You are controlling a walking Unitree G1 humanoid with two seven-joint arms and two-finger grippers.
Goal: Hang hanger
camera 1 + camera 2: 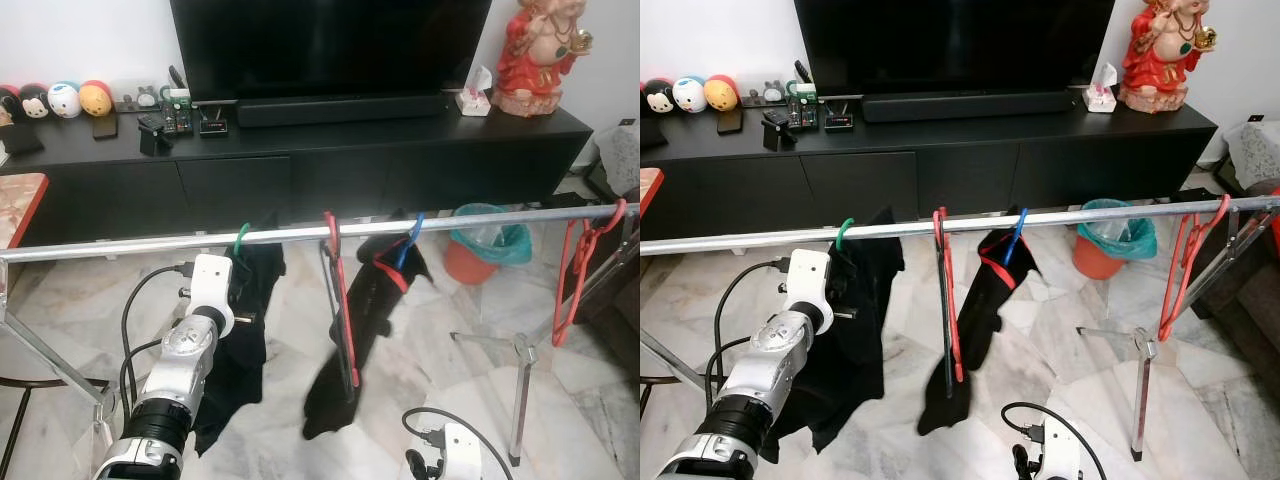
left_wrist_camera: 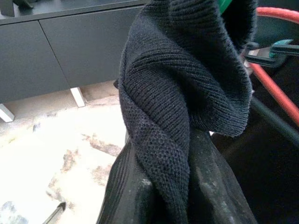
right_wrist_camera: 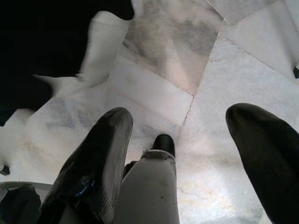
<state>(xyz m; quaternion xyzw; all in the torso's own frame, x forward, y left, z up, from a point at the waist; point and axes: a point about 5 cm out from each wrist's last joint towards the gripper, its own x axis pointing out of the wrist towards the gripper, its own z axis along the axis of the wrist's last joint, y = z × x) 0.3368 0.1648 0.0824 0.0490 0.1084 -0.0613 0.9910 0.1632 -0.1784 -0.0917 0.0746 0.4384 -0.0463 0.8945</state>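
Note:
A green hanger (image 1: 241, 238) hooks over the silver rail (image 1: 480, 220) and carries a black knit garment (image 1: 245, 340). My left gripper (image 1: 845, 288) is raised just under the rail and shut on a fold of that garment (image 2: 177, 93), the fabric pinched between its fingers (image 2: 128, 196). Further right on the rail are an empty red hanger (image 1: 342, 300), a blue-hooked hanger with another black garment (image 1: 400, 255), and red hangers (image 1: 580, 265) at the far end. My right gripper (image 3: 182, 119) hangs low over the marble floor, open and holding nothing.
A long black TV cabinet (image 1: 300, 180) stands behind the rail. An orange bin with a teal liner (image 1: 485, 245) sits on the floor beyond the rail. The rack's metal leg (image 1: 520, 390) stands at right, and another slanted leg (image 1: 50, 360) at left.

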